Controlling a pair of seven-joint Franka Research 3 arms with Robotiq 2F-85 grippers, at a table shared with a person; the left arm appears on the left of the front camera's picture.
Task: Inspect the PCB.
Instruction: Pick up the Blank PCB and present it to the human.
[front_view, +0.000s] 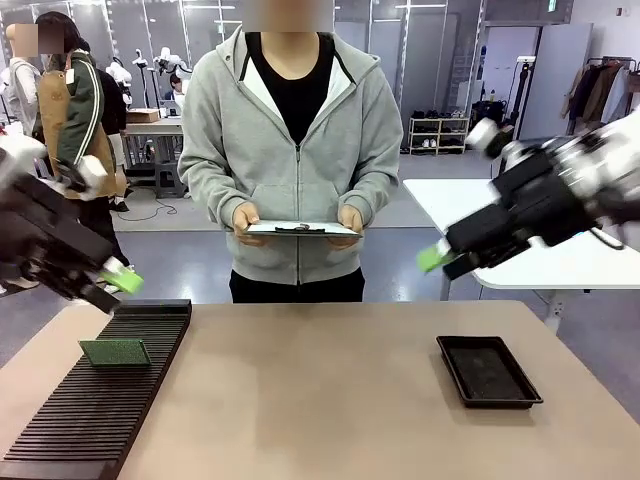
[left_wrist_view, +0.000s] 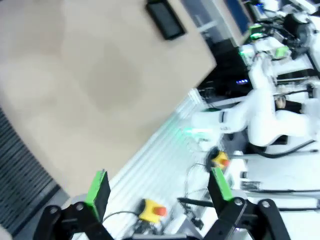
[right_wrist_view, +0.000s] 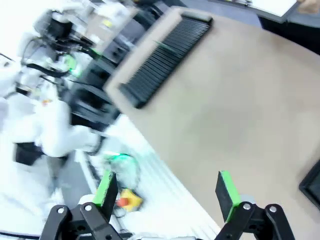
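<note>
While the PCB (front_view: 114, 352) sits on the black slotted rack (front_view: 90, 420) at the left, the left gripper (left_wrist_view: 159, 186) and the right gripper (right_wrist_view: 166, 187) hover above the table — both spread wide, holding nothing.

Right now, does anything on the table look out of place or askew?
No: the PCB stands upright in a slot of the black slotted rack. Nothing looks spilled or damaged.

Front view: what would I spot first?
The left tool and the right tool hang open and empty above the table. A small green PCB sits on the black slotted rack at the left. Across the table, a person holds a grey clipboard.
</note>
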